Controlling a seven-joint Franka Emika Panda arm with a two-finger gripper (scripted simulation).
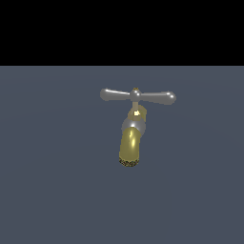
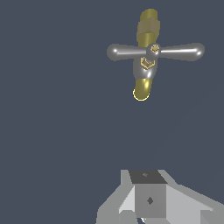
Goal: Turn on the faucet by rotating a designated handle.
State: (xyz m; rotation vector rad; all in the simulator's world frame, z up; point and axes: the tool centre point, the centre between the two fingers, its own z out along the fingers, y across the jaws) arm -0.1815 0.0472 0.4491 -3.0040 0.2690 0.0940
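The faucet [image 1: 129,147] is a small tap with a shiny gold curved spout, a silver collar band and a dark speckled mouth. It also shows in the wrist view [image 2: 142,87], seen from above. The handle [image 1: 137,96] is a slim grey crossbar with two bulb-ended arms on a small gold knob, lying level across the faucet's top; it also shows in the wrist view [image 2: 155,51]. My gripper [image 2: 148,194] shows only in the wrist view, well apart from the faucet and touching nothing. Its fingers form one closed grey block with nothing between them. The exterior view does not show the gripper.
The faucet stands alone on a plain dark blue-grey surface [image 1: 52,181]. A black band fills the upper part of the exterior view.
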